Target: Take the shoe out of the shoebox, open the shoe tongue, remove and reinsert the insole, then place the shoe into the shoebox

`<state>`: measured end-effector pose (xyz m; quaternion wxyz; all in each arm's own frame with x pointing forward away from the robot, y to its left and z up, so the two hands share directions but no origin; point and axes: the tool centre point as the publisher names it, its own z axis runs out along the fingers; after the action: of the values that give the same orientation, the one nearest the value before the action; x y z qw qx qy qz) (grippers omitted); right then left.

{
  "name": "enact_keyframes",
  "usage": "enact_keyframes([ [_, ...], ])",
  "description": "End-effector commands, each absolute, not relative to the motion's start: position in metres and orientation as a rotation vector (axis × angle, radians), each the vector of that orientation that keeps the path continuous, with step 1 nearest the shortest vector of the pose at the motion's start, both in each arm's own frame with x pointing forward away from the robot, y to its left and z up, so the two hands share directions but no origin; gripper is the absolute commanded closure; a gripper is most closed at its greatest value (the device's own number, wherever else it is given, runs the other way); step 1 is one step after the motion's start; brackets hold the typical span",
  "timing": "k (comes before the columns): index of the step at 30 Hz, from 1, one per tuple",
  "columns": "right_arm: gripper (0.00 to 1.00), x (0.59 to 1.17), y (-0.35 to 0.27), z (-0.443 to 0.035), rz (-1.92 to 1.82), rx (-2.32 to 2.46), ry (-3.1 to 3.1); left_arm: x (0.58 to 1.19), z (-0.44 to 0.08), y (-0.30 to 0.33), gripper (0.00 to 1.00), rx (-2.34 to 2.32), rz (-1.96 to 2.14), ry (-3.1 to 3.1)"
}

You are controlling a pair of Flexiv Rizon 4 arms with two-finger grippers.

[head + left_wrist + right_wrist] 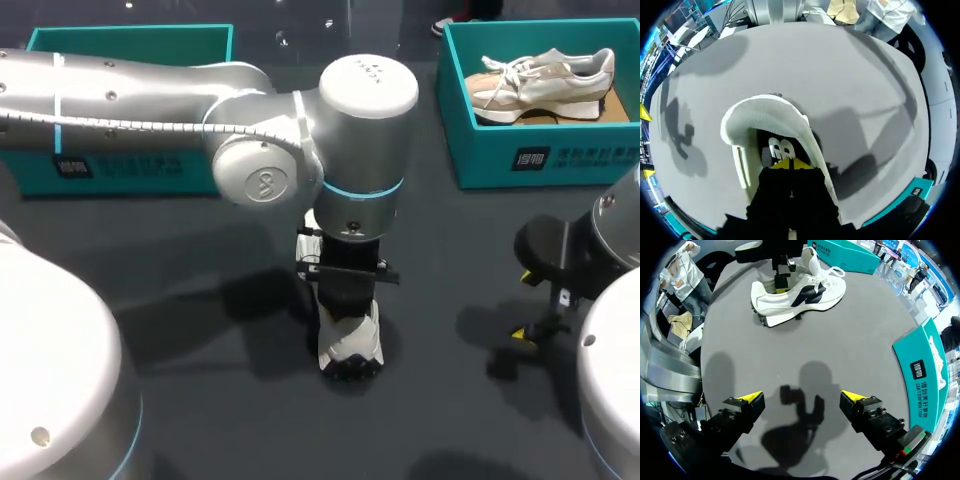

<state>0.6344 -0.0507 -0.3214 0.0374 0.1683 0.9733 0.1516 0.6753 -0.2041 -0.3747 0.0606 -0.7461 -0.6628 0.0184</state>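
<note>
A white shoe with dark side marks stands on the dark table in the middle, toe towards the shoeboxes. My left gripper comes straight down into its heel opening. In the left wrist view the left gripper is shut, its yellow tips together inside the white heel collar, right over the dark insole. Whether it pinches anything is hidden. From the right wrist view the shoe lies well ahead, with the left gripper in it. My right gripper hovers open and empty over bare table at the right.
A teal shoebox at the back right holds a second, beige shoe. Another teal box stands at the back left, behind my left arm. The right-hand box is beyond the right gripper.
</note>
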Motion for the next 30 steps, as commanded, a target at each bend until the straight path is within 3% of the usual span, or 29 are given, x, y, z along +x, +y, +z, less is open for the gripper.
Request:
enact_keyframes([
  [1, 0.0, 0.631, -0.051, -0.32, 0.463, 0.517, 2.983, 0.675, -0.363, -0.207, 1.0, -2.242, -0.02, -2.008],
  [15, 0.0, 0.631, -0.051, -0.32, 0.463, 0.517, 2.983, 0.677, -0.4, -0.187, 1.0, -2.119, -0.127, -2.076],
  [22, 0.0, 0.631, -0.051, -0.32, 0.463, 0.517, 2.983, 0.683, -0.424, -0.189, 1.0, -2.072, 0.015, -2.156],
  [30, 0.0, 0.631, -0.051, -0.32, 0.463, 0.517, 2.983, 0.68, -0.406, -0.195, 1.0, -2.107, 0.156, -2.168],
])
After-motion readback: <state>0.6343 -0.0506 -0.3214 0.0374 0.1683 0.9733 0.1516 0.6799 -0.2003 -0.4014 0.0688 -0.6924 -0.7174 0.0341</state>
